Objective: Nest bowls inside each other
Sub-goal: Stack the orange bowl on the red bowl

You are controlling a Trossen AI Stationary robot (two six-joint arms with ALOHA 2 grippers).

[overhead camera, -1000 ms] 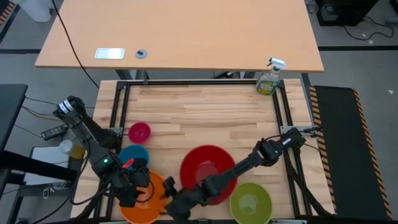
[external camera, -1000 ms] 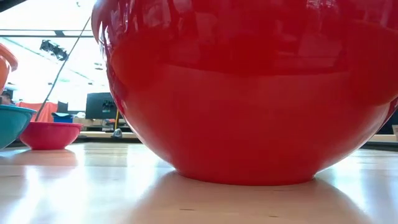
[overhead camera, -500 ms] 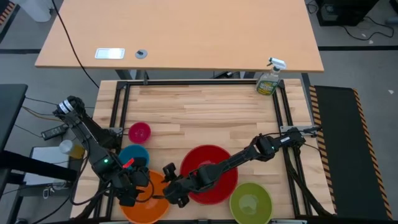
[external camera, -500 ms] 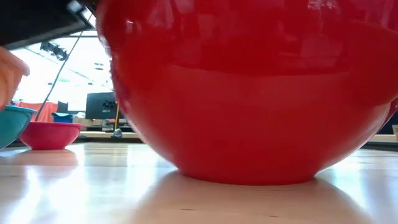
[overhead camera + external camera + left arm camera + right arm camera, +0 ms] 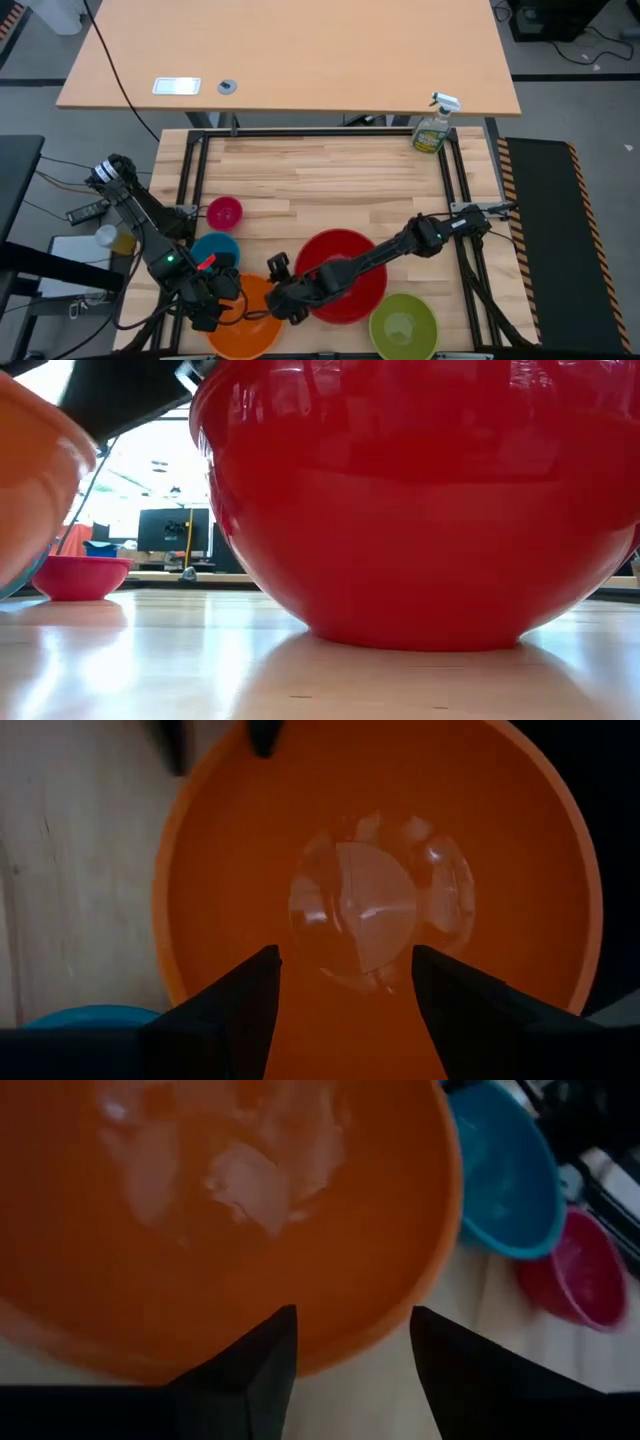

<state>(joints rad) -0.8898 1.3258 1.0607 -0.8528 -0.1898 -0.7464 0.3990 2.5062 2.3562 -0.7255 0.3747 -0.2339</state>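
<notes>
The orange bowl [image 5: 245, 322] rests on its base near the table's near edge, left of the large red bowl [image 5: 342, 277]. My left gripper [image 5: 218, 305] hangs open over the orange bowl's inside [image 5: 380, 910]. My right gripper [image 5: 272, 283] is open at the orange bowl's rim on the side nearest the red bowl. One finger is inside the rim and one outside, as the left wrist view [image 5: 218, 740] also shows. The blue bowl [image 5: 215, 248], the pink bowl [image 5: 224, 212] and the green bowl [image 5: 403, 325] stand apart on the table. My right gripper reaches slanting down from the table's right side and straddles the orange bowl's rim [image 5: 425, 1295]. One finger [image 5: 262, 735] is inside the bowl and the other [image 5: 175, 745] outside. The gap is wider than the wall, and I cannot tell whether either finger touches it.
My right arm stretches across the top of the red bowl [image 5: 430, 510]. A green spray bottle [image 5: 433, 128] stands at the far right corner. The far half of the wooden table [image 5: 320, 170] holds nothing else but the pink bowl. The black frame rails [image 5: 185, 190] run along the sides.
My right gripper has swung from the near edge toward the far edge along the orange bowl's right side, tipping as it went, and now stands over the rim. The orange bowl has slid a little toward the red bowl. The red bowl has shifted slightly to the right.
</notes>
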